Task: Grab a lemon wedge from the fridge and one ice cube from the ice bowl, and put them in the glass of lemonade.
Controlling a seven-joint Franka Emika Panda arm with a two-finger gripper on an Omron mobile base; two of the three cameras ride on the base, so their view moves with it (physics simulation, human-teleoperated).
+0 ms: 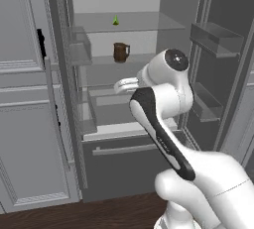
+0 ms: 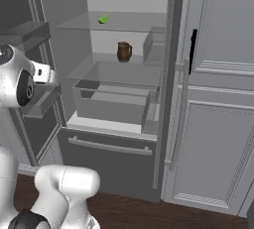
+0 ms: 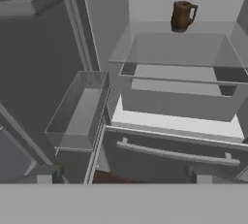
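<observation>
A fridge (image 1: 149,29) stands with both doors swung open, showing glass shelves and a bottom drawer (image 2: 109,146). A tiny yellow-green lemon wedge (image 1: 115,21) sits on the top glass shelf, near its middle. One shelf lower stands a brown mug (image 1: 120,52). The white robot arm (image 1: 163,104) reaches toward the fridge at about the height of the clear crisper bin (image 2: 114,101), so the wedge lies well above and beyond the hand. The hand's fingertips are barely visible in the hand view; they are wide apart.
</observation>
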